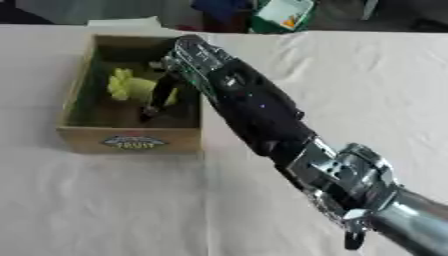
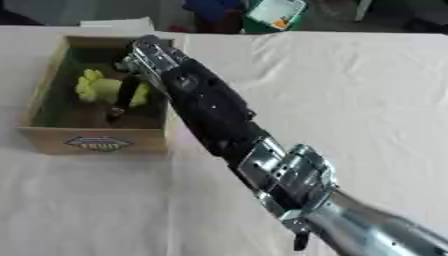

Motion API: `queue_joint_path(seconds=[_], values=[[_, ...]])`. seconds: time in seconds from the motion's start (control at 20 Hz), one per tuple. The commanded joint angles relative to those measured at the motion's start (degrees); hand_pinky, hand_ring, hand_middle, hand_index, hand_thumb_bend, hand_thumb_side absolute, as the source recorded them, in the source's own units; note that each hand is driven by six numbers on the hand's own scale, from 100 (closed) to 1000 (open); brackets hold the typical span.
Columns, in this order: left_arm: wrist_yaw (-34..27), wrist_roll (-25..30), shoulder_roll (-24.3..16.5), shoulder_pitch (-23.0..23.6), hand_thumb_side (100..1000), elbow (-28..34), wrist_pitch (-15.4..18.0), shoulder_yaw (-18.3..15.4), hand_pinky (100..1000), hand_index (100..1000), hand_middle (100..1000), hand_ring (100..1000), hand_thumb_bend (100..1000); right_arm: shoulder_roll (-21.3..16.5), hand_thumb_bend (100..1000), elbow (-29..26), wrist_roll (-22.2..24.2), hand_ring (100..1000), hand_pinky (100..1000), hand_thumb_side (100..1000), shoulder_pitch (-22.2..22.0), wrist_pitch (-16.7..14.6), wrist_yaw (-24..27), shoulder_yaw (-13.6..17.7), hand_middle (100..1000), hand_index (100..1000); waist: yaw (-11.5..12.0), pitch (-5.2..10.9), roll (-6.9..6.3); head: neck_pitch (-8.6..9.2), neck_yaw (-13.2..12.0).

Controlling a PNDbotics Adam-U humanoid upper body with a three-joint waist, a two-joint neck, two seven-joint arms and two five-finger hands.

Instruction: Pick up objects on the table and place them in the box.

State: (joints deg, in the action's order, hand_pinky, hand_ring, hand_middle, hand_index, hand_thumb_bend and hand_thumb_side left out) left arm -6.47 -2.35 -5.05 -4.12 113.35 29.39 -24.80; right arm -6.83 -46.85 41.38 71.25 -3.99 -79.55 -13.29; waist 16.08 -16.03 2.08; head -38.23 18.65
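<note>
A cardboard box (image 1: 131,142) with a printed label on its front wall stands on the left of the table. A yellow object (image 1: 129,87) lies inside it, towards the back. My right arm crosses from the lower right corner up to the box. My right hand (image 1: 197,57) hangs over the box's right wall. Its dark fingers (image 1: 159,99) slant down into the box, just in front and to the right of the yellow object. They are not curled round it, and the hand is open. My left hand shows in neither view.
A white cloth (image 1: 367,90) covers the table. Past its far edge stand a green and white package (image 1: 284,14) and some dark things. A white sheet (image 2: 114,24) lies behind the box.
</note>
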Motion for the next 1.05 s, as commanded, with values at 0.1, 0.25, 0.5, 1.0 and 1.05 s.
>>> queue_joint_path(seconds=[0.1, 0.25, 0.5, 1.0, 1.05], values=[[0.11, -0.05, -0.88, -0.18, 629, 1.24, -0.2, 0.04, 509, 754, 560, 556, 100, -2.0, 671, -4.36, 0.04, 940, 916, 769, 2.16, 0.29, 2.91, 0.51, 921, 1000, -0.07, 0.98, -0.43, -0.15, -0.26], [0.22, -0.12, -0.96, -0.05, 629, 1.24, -0.17, -0.08, 510, 754, 560, 557, 100, -4.74, 586, -9.28, 0.68, 928, 911, 809, 3.21, -0.38, 6.52, 0.21, 908, 998, -0.36, 1.08, -0.43, -0.26, -0.72], [0.45, -0.45, -1.1, 0.05, 629, 1.24, -0.03, -0.33, 510, 753, 560, 557, 100, -11.53, 397, -22.71, 2.15, 894, 890, 948, 2.95, -0.53, 16.3, -0.77, 883, 971, -1.02, 1.15, -0.49, -0.28, -1.61], [1.0, -1.39, -1.3, 0.34, 629, 1.24, 0.67, -0.86, 510, 754, 561, 558, 100, -28.49, 100, -51.04, -8.98, 754, 819, 1000, -7.1, 16.89, 29.96, 2.89, 759, 838, -2.66, 0.95, -0.84, 0.04, -3.65], [1.04, -1.49, -1.34, 0.32, 629, 1.24, 0.74, -0.89, 510, 754, 561, 558, 100, -30.07, 100, -53.61, -11.16, 754, 819, 1000, -8.67, 19.29, 32.08, 3.42, 759, 838, -2.81, 0.91, -0.85, 0.13, -3.78]])
